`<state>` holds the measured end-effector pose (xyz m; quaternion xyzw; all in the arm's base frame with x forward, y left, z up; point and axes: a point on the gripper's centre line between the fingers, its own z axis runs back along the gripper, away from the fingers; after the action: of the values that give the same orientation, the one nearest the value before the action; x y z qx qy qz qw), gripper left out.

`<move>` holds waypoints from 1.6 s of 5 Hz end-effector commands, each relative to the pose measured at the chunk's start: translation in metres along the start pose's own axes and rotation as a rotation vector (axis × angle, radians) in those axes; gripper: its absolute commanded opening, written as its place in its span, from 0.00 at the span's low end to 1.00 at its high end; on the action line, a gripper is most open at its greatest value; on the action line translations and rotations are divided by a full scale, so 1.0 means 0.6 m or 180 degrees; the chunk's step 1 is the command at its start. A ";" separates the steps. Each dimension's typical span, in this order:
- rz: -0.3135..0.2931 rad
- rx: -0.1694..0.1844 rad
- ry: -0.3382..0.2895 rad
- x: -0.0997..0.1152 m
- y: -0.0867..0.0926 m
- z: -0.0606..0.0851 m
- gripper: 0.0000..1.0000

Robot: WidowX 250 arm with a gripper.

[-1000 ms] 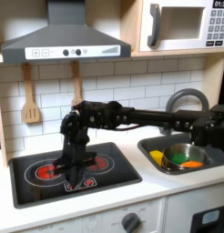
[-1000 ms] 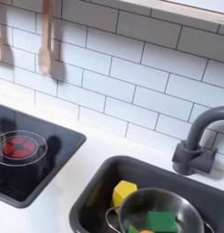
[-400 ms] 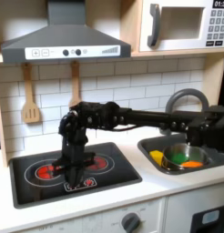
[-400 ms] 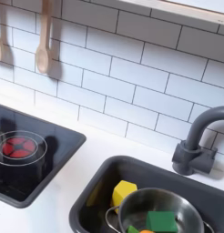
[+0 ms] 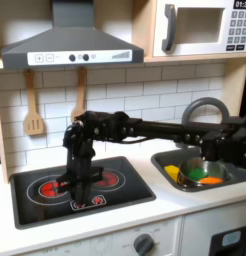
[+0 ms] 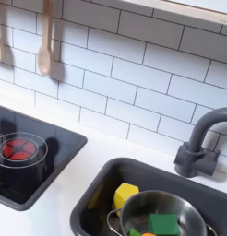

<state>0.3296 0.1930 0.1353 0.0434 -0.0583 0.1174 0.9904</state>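
In the first exterior view my black arm reaches in from the right, across to the stove. My gripper (image 5: 81,192) points straight down over the black stovetop (image 5: 35,205), close to its surface between the two red burner rings. A small red marking is printed on the stovetop right under the fingertips. The fingers are dark against the dark stove, so I cannot tell whether they are open, shut, or touching the red marking.
To the right is a sink (image 5: 165,160) (image 6: 101,180) with a metal pot (image 5: 202,172) (image 6: 161,217) holding green and orange pieces, and a yellow piece (image 6: 126,194) beside it. A grey faucet (image 6: 198,147) stands behind. Wooden utensils (image 5: 34,105) (image 6: 45,37) hang on the tiled wall.
The arm and gripper have drifted slightly to the first exterior view's left over the stove. The hanging wooden spoon has also swung slightly left.
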 end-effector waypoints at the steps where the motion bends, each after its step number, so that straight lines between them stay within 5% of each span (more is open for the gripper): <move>1: -0.0071 0.0014 -0.0144 0.007 -0.011 0.019 0.00; 2: -0.0221 -0.0133 -0.0226 0.008 -0.024 0.040 0.00; 3: -0.0472 -0.0263 -0.0172 0.008 -0.053 0.034 0.00; 4: -0.0961 -0.0294 -0.0263 0.010 -0.124 0.060 0.00; 5: -0.1270 -0.0430 -0.0204 0.007 -0.169 0.059 0.00; 6: -0.1746 -0.0716 -0.0126 -0.012 -0.232 0.059 0.00; 7: -0.2115 -0.0731 -0.0129 -0.019 -0.274 0.073 1.00; 8: -0.2404 -0.0835 -0.0061 -0.035 -0.308 0.079 1.00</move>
<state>0.3465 0.0062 0.1613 -0.0680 -0.0550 -0.2590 0.9619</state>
